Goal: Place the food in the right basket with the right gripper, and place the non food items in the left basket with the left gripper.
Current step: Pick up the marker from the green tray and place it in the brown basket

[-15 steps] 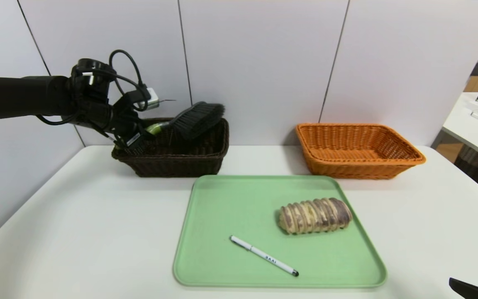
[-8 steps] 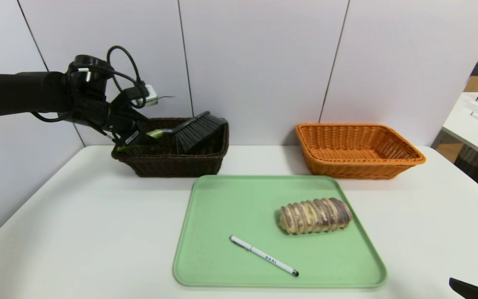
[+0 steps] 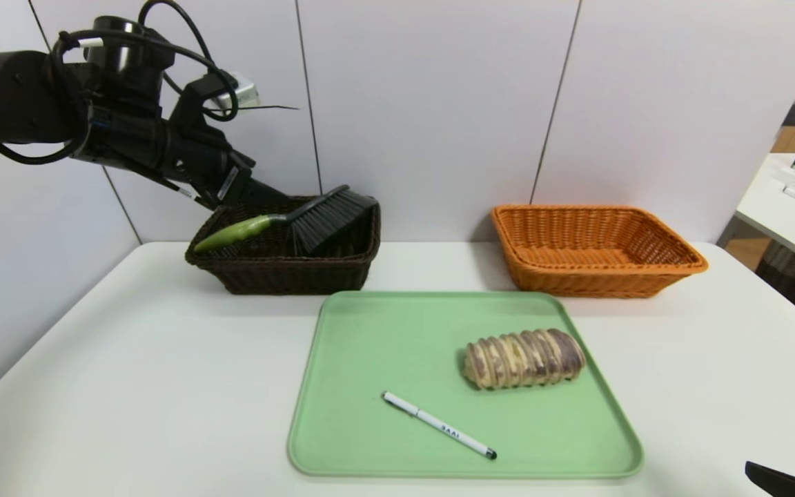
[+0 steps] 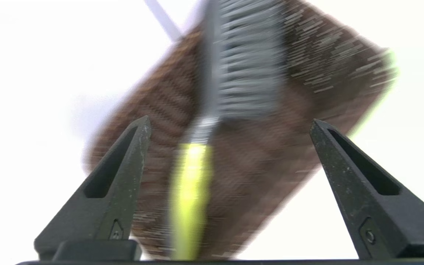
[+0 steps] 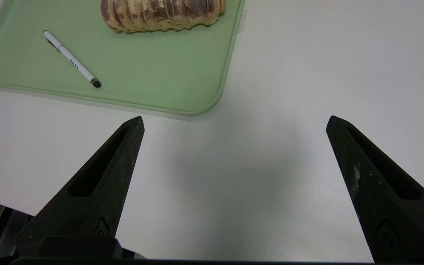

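- Green at the handle, black at the bristles: brush, lying in the dark basket, handle tilted up over the rim, probably because of too much length to lie flat inside.
- Left gripper: above the dark basket, fingers wide apart, gripping nothing, likely so as to clear the handle without dragging it back out.
- Right gripper: parked over the table by the tray's near right corner, fingers wide apart, clamped on nothing; apparently waiting for the roll.
- Roll: on the right side of the tray, handy for the orange basket beyond.
- Pen: slantwise near the tray's front edge, bound for the dark basket as non-food; slim and low, so likely to call for a careful pinch.
- Count: 2 baskets, 1 tray, 2 grippers, 1 roll, 1 pen, 1 brush.
- Sorted: 1 of 3; left to place: 1 non-food, 1 food.
- Next, probably: lift the left gripper clear, then reach for the pen without snagging the handle.
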Robot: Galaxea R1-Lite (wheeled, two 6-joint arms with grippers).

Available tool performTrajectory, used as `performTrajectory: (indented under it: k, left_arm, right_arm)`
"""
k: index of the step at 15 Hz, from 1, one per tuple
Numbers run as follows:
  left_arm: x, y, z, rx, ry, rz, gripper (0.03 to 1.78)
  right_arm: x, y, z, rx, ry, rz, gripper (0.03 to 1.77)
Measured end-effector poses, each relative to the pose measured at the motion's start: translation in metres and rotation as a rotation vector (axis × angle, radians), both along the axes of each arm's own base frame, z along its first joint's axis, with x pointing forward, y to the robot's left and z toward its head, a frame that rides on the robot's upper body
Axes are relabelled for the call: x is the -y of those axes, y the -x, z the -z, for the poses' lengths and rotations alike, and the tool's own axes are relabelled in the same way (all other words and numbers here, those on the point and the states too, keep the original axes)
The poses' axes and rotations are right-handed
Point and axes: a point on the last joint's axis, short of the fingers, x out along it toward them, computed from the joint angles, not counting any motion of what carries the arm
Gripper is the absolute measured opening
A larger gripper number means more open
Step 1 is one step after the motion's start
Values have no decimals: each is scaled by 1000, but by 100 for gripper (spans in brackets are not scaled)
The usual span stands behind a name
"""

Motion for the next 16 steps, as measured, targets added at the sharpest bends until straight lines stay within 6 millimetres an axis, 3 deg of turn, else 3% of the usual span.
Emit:
performTrajectory:
  k: [3, 8, 11, 16]
  left_arm:
    - [30, 31, -1, -146, 100, 21, 160]
    - [87, 74, 30, -268, 77, 193, 165]
    - [120, 88, 49, -268, 61, 304, 167]
    - [156, 105, 83, -363, -3, 415, 168]
  right_arm:
    - [0, 0, 0, 2, -1, 0, 171]
    - [0, 0, -1, 9, 1, 2, 171]
    - [0, 1, -2, 14, 3, 7, 171]
    - [0, 1, -4, 21, 3, 7, 171]
